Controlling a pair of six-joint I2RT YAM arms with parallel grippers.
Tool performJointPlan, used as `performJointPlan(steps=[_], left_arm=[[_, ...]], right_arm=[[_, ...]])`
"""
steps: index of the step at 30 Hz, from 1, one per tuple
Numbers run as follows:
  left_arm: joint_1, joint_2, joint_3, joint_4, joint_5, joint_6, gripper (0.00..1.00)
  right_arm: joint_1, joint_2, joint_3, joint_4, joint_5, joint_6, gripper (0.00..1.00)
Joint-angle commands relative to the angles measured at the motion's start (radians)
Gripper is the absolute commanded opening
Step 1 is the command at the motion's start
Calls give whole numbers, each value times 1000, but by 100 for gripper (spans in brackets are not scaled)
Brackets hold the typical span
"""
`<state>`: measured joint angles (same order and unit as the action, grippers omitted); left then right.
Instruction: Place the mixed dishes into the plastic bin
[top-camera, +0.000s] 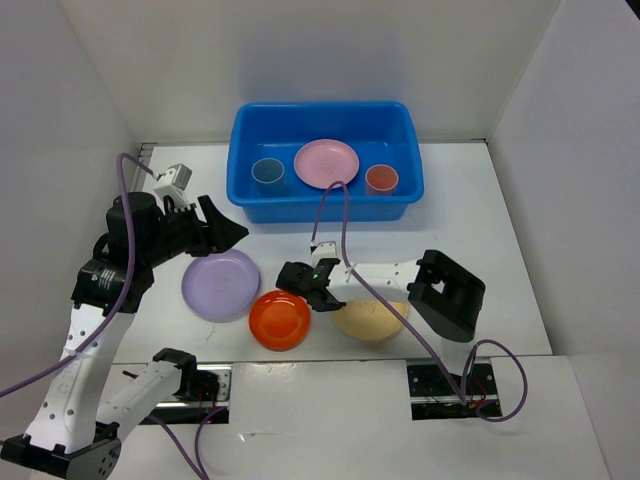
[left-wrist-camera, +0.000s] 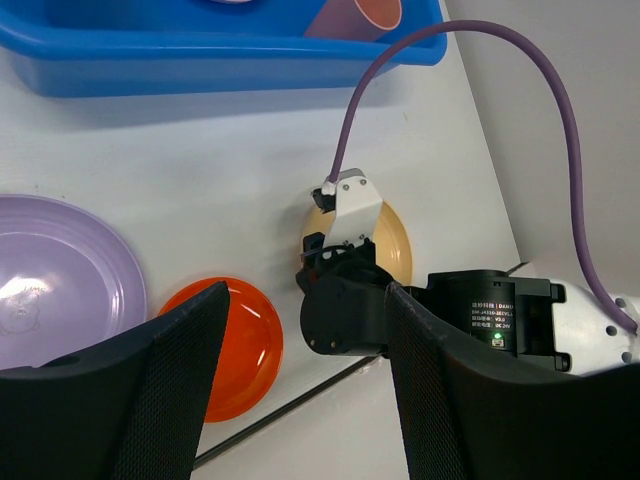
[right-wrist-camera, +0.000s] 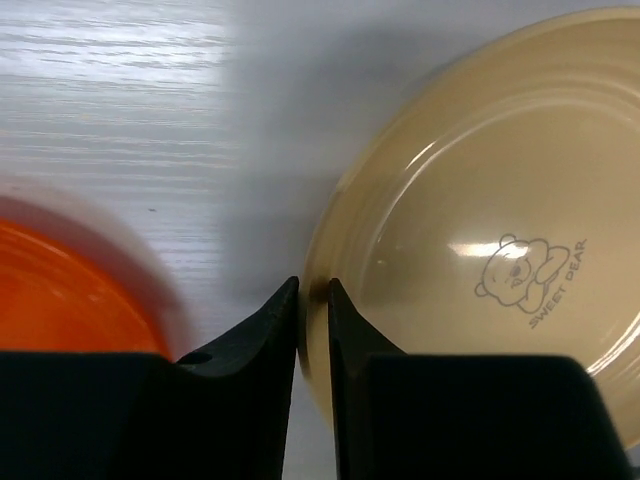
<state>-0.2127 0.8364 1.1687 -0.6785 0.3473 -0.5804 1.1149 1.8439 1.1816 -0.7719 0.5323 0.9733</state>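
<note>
The blue plastic bin (top-camera: 245, 190) stands at the back and holds a light-blue cup (top-camera: 267, 171), a pink plate (top-camera: 326, 163) and a salmon-pink cup (top-camera: 381, 179). The tan-yellow plate (top-camera: 372, 320) lies at the front. My right gripper (right-wrist-camera: 313, 292) is shut on its left rim (right-wrist-camera: 318, 270), one finger each side. The orange plate (top-camera: 280, 319) lies just left of it, and the lavender plate (top-camera: 220, 283) further left. My left gripper (top-camera: 232, 232) is open and empty, held above the table behind the lavender plate.
White walls close in the table on the left, back and right. The right arm's purple cable (top-camera: 343, 225) runs from the bin's front across the table. The table's front edge lies just before the orange and tan plates.
</note>
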Motion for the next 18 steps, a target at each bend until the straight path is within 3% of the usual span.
performJointPlan(steps=[1,8,12,18], left_arm=[[-2,-5,2,31,25,11,71],[-2,-5,2,22,25,11,71],[-2,-5,2,22,25,11,71],[-2,-5,-7,22,25,11,71]], right_arm=[[13,15,62,114,-32,7,22],[22,15,93,125,-32,-2,33],[22,-9,84,125,-23,-2,34],[22,-128,93,105,10,-2,44]])
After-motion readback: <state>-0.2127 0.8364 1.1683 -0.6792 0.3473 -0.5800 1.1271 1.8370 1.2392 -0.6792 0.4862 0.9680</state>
